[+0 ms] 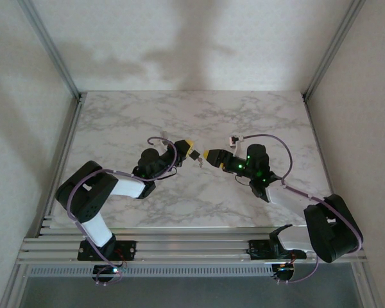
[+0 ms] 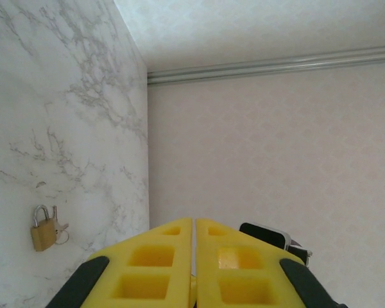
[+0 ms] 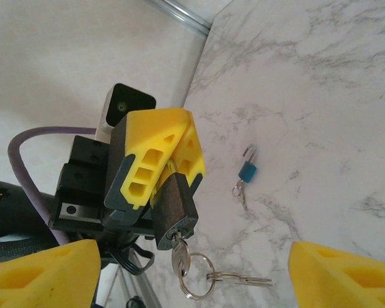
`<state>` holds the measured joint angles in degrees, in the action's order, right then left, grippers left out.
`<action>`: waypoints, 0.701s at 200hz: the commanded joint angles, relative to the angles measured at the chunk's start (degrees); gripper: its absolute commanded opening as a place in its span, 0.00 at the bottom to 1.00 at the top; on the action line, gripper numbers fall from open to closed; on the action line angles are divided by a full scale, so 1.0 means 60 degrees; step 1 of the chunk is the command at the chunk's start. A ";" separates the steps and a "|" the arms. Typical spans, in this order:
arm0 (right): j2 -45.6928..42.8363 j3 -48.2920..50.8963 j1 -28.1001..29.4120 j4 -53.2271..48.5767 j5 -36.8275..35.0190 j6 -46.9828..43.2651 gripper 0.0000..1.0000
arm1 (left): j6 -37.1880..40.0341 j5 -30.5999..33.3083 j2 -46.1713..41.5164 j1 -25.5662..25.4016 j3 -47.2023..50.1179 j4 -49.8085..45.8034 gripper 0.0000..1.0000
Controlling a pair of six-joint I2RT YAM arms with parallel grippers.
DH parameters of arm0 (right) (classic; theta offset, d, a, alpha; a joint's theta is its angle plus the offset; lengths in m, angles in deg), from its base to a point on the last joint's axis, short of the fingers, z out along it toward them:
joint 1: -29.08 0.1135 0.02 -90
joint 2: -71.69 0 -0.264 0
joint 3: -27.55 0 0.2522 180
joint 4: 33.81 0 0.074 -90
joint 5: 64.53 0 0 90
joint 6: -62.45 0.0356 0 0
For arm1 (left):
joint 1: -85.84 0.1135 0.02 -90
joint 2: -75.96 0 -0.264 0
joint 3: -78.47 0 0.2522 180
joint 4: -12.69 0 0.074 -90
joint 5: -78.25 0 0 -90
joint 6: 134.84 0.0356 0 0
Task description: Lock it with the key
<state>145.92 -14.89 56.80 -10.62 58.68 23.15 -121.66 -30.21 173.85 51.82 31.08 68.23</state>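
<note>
The left jaws clench the dark padlock (image 3: 175, 208) above the worktop (image 1: 115, 128). Its inserted key (image 3: 179, 258) points toward the right jaws, which stand spread apart straight ahead of it, the key centred between them.

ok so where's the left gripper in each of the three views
top external: left gripper just left of centre, yellow tips pointing right, dark padlock at them.
left wrist: left gripper at bottom centre, fingers pressed together.
right wrist: left gripper left of centre, clamped on the dark padlock, key hanging below it.
shared landmark: the marble table under it.
</note>
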 commanded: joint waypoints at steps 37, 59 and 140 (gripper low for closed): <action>0.0469 -0.0027 -0.0051 0.0857 0.0628 0.0345 0.64 | -0.0327 -0.0148 0.0143 0.0089 0.0118 0.0918 0.00; 0.0640 -0.0060 -0.0055 0.1066 0.0770 0.0463 0.60 | -0.0405 -0.0176 0.0216 0.0082 0.0198 0.1085 0.00; 0.1111 -0.0107 -0.0043 0.1603 0.1071 0.0754 0.45 | -0.0480 -0.0264 0.0283 0.0074 0.0243 0.1253 0.00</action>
<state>151.45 -14.92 56.80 -4.05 63.30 27.10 -123.75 -30.27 175.36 51.82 31.89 71.25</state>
